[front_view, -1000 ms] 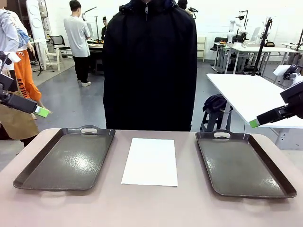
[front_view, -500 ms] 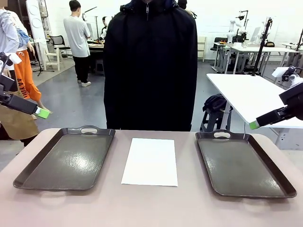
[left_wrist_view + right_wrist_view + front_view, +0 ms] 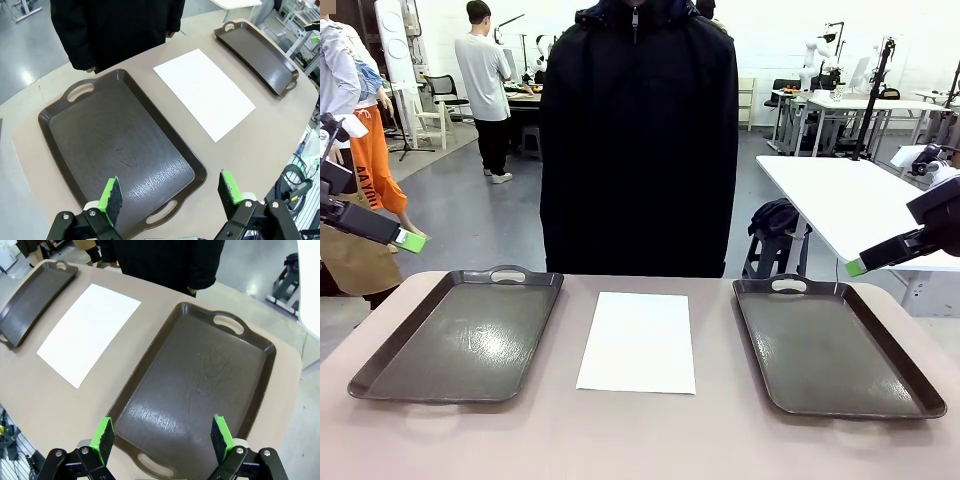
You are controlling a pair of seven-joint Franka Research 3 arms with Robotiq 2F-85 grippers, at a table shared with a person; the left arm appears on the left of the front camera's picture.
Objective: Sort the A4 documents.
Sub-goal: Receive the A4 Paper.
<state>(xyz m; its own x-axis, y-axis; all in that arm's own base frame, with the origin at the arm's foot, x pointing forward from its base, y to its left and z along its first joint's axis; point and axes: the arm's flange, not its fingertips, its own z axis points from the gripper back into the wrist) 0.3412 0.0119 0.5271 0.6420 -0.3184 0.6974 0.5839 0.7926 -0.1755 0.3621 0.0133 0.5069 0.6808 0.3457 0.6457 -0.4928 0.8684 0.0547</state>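
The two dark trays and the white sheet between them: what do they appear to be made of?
The left tray and right tray look like moulded plastic: dark grey-brown, semi-glossy, a faintly textured floor catching the room lights, handle slots formed in the rim. The white sheet looks like paper: matte, thin, flat on the table, with crisp edges.

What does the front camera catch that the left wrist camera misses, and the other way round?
Front view: a person in a white T-shirt far back in the room. Left wrist view: the left gripper plainly open, and cables beside the table. Both: the paper sheet lying between the left tray and the right tray, with the black coat beyond.
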